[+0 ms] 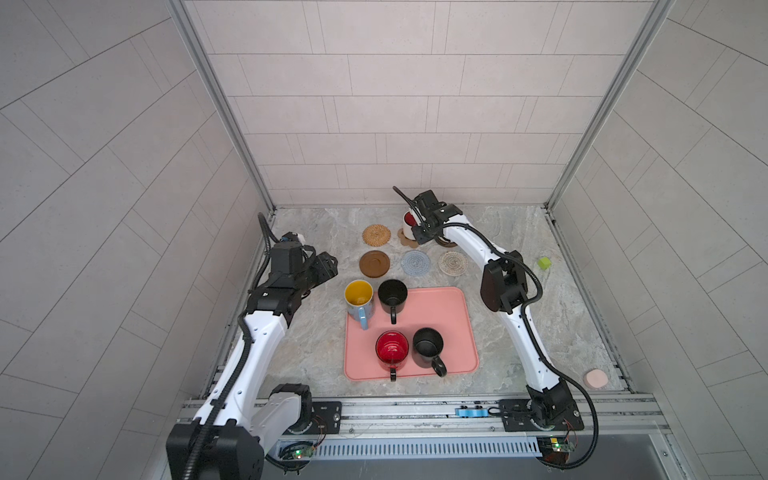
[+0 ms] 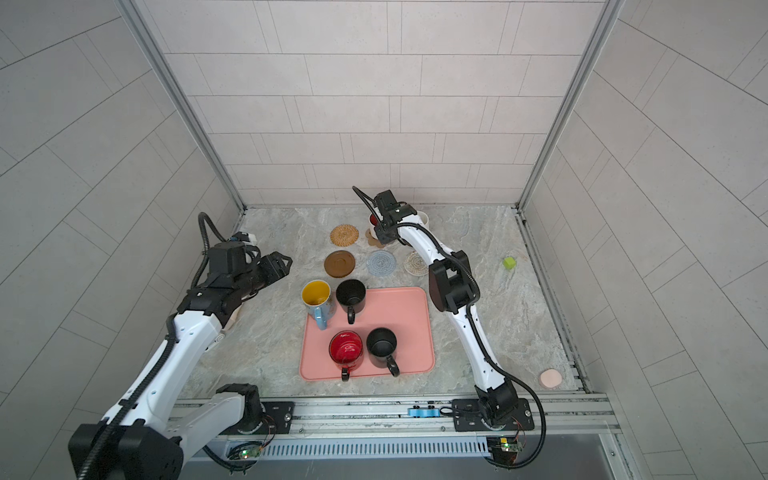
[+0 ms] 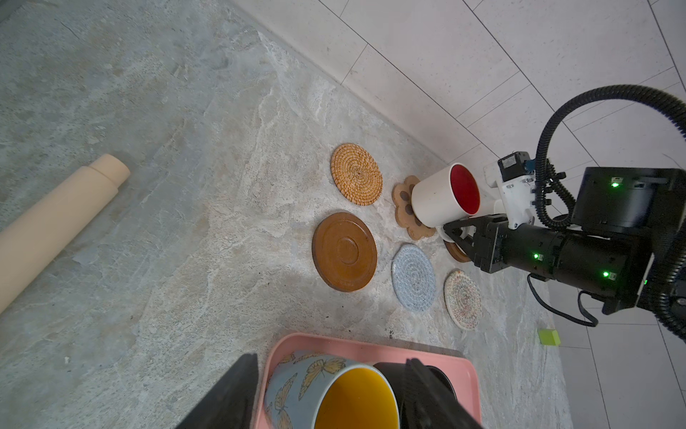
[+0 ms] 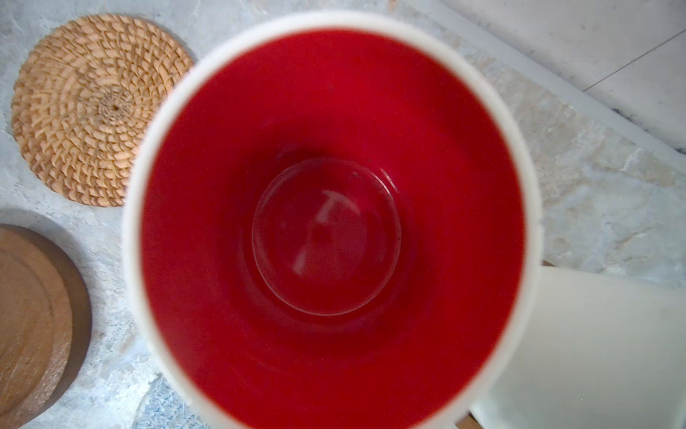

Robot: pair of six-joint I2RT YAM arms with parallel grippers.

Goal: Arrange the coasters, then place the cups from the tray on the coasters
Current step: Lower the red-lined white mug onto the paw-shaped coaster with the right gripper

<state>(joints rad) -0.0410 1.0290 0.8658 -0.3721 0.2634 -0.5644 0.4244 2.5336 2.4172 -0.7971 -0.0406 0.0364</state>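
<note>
Showing the cup-placing step, with the six coasters already laid out in two rows: the right gripper is pinching shut on the handle of the white ceramic mug with the red inside and is holding it upright over the tan paw-shaped coaster, near the back wall; whether its base is touching the coaster cannot be told. Just beside it, the plain white mug is standing on a dark brown wooden disc, which is largely hidden. The woven tan rattan round, the second dark brown wooden disc, the grey-blue crochet round and the whitish crochet round are lying bare. The light blue mug with the yellow inside, two black mugs and the red mug with the black handle are waiting on the large pink tray. The left gripper is hanging open and empty beside the tray. Next move, as judged: seating the mug squarely, releasing the handle, then withdrawing without tipping it
</note>
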